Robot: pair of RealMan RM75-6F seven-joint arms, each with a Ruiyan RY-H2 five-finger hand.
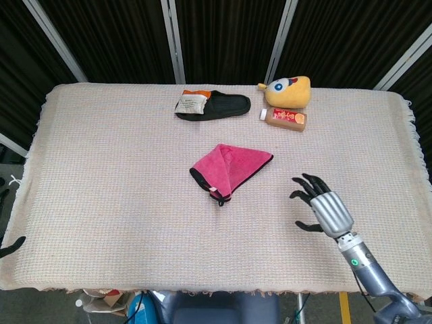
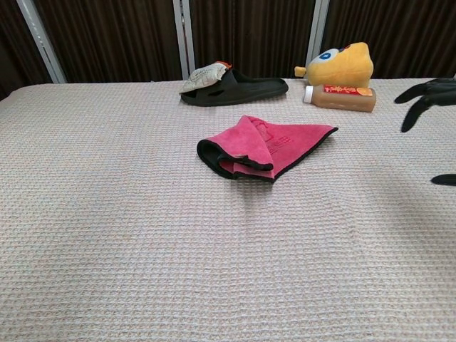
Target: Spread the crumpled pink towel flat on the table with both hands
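The pink towel (image 1: 228, 169) with black trim lies folded and crumpled at the middle of the table; the chest view shows the pink towel (image 2: 265, 147) doubled over on itself. My right hand (image 1: 322, 206) hovers over the table to the towel's right, fingers spread, holding nothing. Its dark fingertips (image 2: 426, 96) enter the chest view at the right edge. Of my left hand (image 1: 11, 246) only a dark tip shows at the table's front left corner, far from the towel.
A black slipper (image 1: 214, 106) with a crumpled packet in it lies at the back. A yellow plush toy (image 1: 289, 91) and an orange bottle (image 1: 284, 117) on its side are at the back right. A woven beige cloth (image 1: 108, 175) covers the table.
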